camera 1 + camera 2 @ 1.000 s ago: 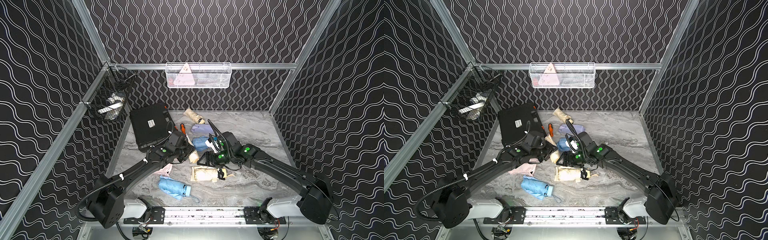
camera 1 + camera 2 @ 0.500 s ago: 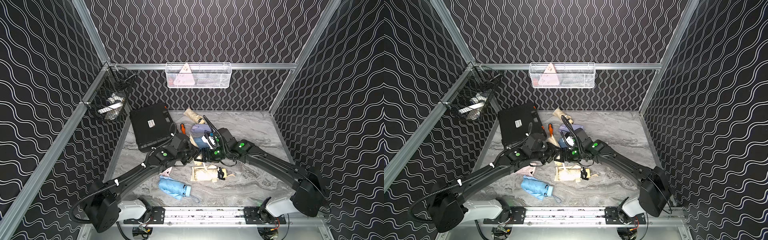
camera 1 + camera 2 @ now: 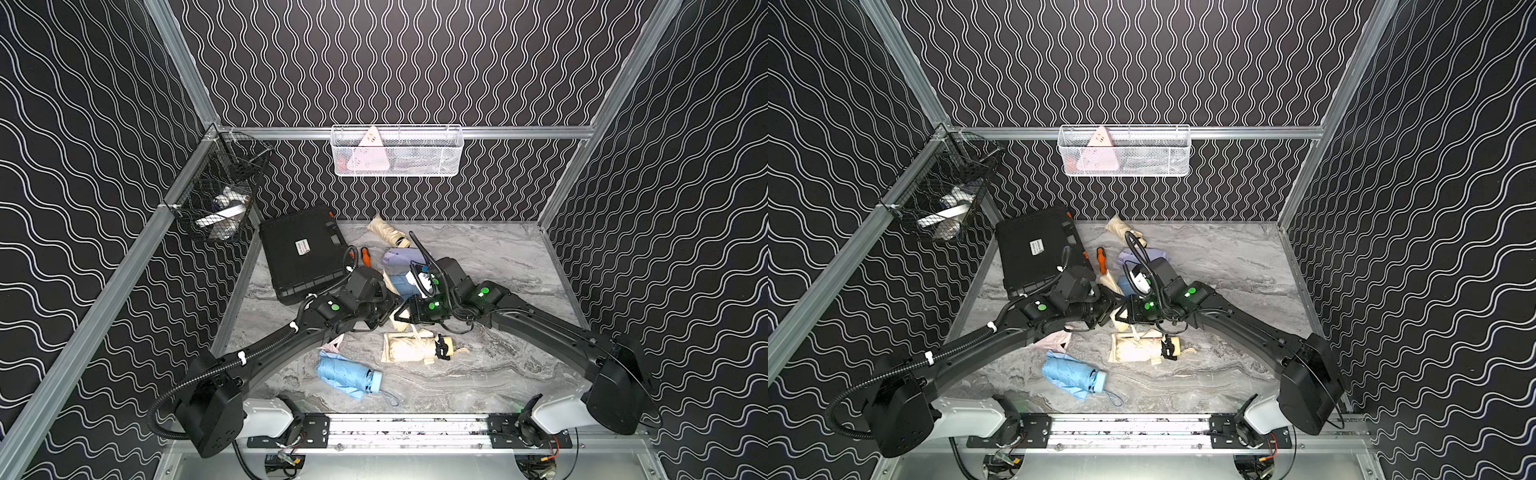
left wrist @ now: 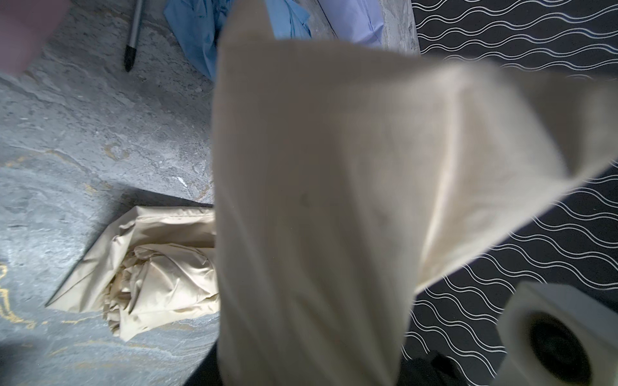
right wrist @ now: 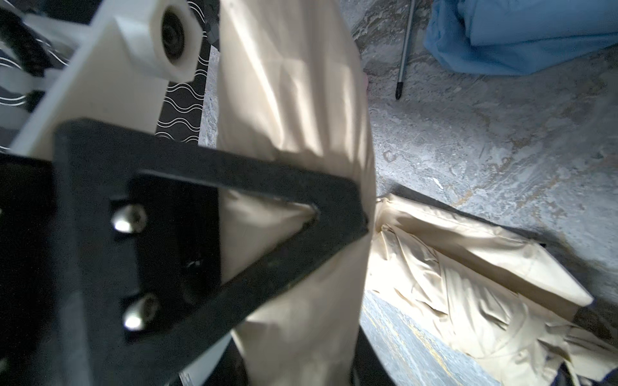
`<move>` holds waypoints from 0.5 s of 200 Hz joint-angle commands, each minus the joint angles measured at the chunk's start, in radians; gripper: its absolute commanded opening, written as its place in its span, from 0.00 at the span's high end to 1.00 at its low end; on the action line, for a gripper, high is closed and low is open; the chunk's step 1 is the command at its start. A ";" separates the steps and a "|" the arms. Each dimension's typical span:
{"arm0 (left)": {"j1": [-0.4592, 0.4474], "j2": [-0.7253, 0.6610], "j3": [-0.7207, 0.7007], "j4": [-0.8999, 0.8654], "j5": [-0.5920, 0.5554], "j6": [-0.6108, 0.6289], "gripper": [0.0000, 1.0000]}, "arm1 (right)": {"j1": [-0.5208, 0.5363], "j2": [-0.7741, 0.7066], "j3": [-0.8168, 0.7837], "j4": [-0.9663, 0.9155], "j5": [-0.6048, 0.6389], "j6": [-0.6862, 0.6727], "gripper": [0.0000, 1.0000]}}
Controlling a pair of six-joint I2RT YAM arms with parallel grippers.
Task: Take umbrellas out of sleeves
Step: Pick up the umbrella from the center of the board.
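Table [image 3: 498, 270]: grey marbled top inside dark wavy-patterned walls; two black arms reach in from the near edge and meet at its middle
Case [image 3: 303, 253]: black and flat, at the back left, well apart from the grippers
Blue umbrella [image 3: 347, 374]: bare and crinkled, lying near the front beside the left arm
Cream umbrella [image 3: 405, 349]: bare and bunched, with a black strap near its handle, on the table just in front of where the grippers meet
Cream sleeve [image 4: 334, 200]: limp, raised off the table and strung between the two grippers; it fills the left wrist view, blurred
Left gripper [image 3: 390, 316]: the sleeve runs in between its jaws; one black finger [image 5: 267, 180] lies flat against the cloth in the right wrist view; whether the jaws pinch or hang slack cannot be told
Right gripper [image 3: 405, 311]: faces the left one, just beside it; the sleeve runs down between its jaws, its fingers are hidden, so its grip cannot be told
Screwdriver [image 3: 365, 255]: orange handle, lying between the case and a lilac bundle [image 3: 401, 255] at the back
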 commanded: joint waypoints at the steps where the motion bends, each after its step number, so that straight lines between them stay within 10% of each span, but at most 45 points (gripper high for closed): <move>1: 0.010 0.002 0.023 0.066 0.055 0.034 0.38 | -0.004 -0.024 -0.033 0.067 -0.029 0.020 0.78; 37: 0.099 -0.002 0.010 0.084 0.238 0.191 0.02 | -0.089 -0.082 -0.152 0.209 -0.194 0.134 0.81; 100: 0.248 -0.231 -0.006 -0.111 0.431 0.728 0.01 | -0.279 -0.185 -0.195 0.214 -0.551 0.173 0.81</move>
